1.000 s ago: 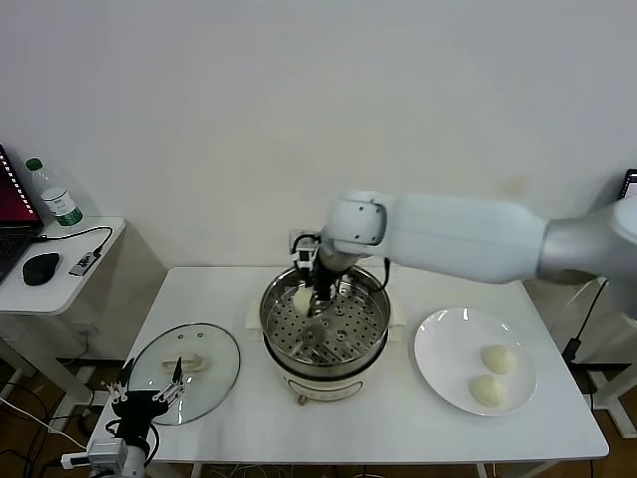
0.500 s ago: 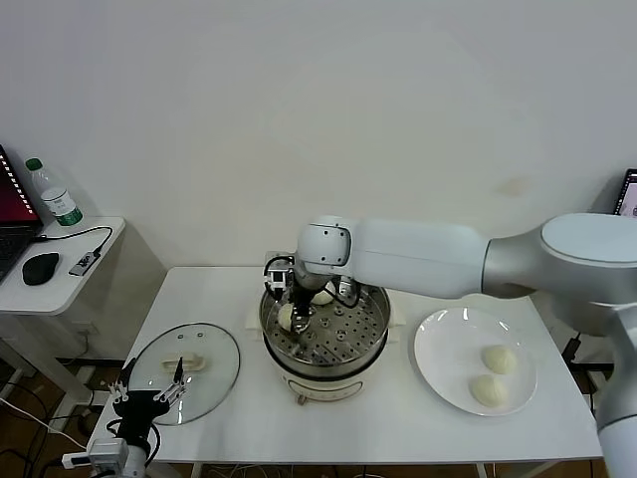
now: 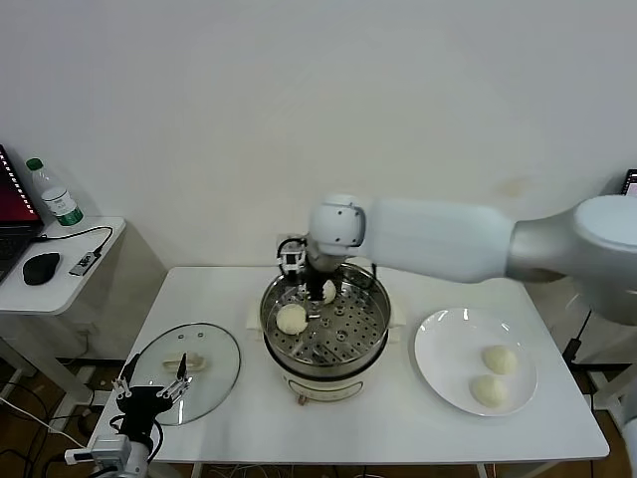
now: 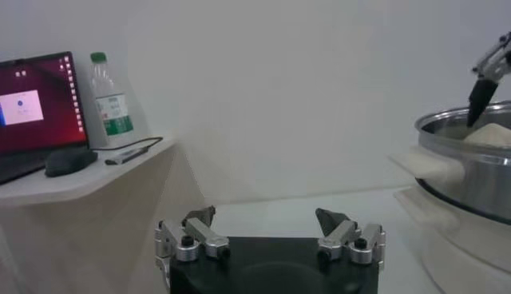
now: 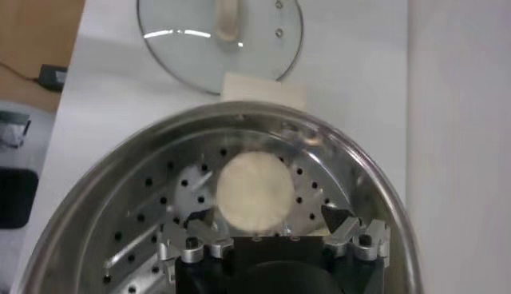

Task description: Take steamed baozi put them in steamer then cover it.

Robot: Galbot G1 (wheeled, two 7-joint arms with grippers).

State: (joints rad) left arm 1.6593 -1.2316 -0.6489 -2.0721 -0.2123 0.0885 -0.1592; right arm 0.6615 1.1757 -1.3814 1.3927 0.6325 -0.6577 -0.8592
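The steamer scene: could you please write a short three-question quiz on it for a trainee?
1. True or false: the cover lies on the table beside the steamer, not on it.
2. How many baozi lie on the white plate? A) one B) two C) three
3. Fill in: the right gripper hangs over the steamer with its jaws ____.

Key: 1 true; 2 B; 3 open.
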